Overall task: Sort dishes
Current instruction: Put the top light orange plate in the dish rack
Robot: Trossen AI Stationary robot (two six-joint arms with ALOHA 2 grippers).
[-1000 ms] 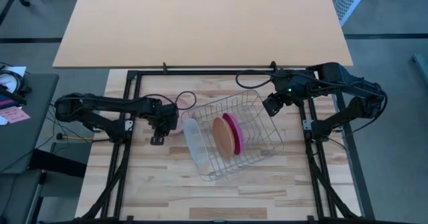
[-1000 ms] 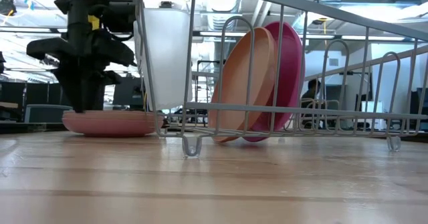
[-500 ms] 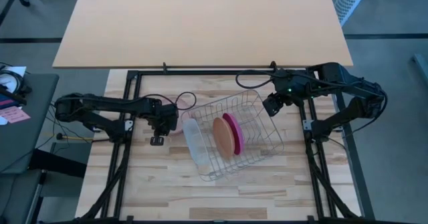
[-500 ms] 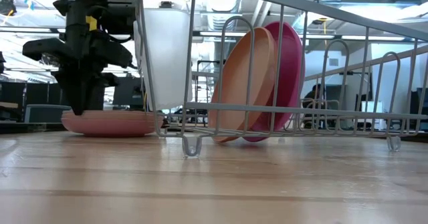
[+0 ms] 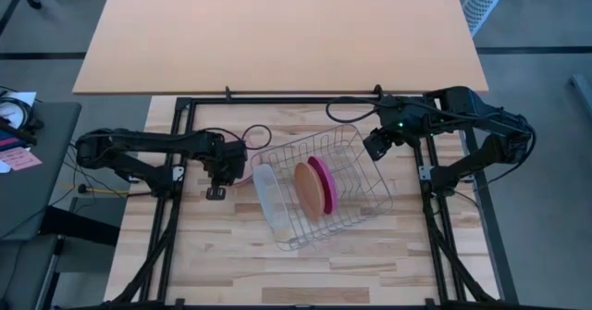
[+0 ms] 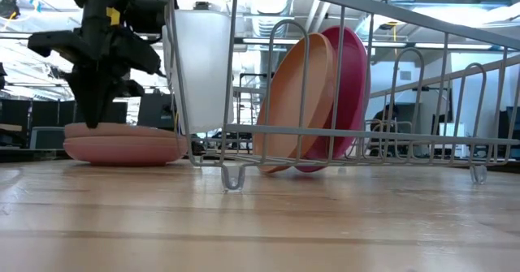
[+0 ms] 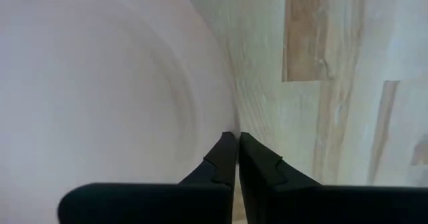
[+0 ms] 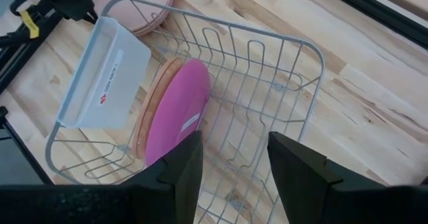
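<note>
Plates are partly sorted: an orange plate (image 5: 304,187) and a magenta plate (image 5: 320,182) stand on edge, side by side, in the wire rack (image 5: 368,176) on the worktop (image 5: 231,254). A low stack of pale pink plates (image 6: 122,144) lies flat on the worktop just outside the rack, so those appear left to move. The left gripper (image 5: 220,169) is down at this stack, its fingers (image 7: 224,165) pressed together at the top plate's rim; whether the rim is pinched between them cannot be told. The right gripper (image 5: 373,145) hovers at the rack's far corner, fingers (image 8: 297,167) apart and empty. A translucent white tray (image 5: 268,199) stands in the rack's end nearest the stack, and it and the rack wall lie between the stack and the free slots.
</note>
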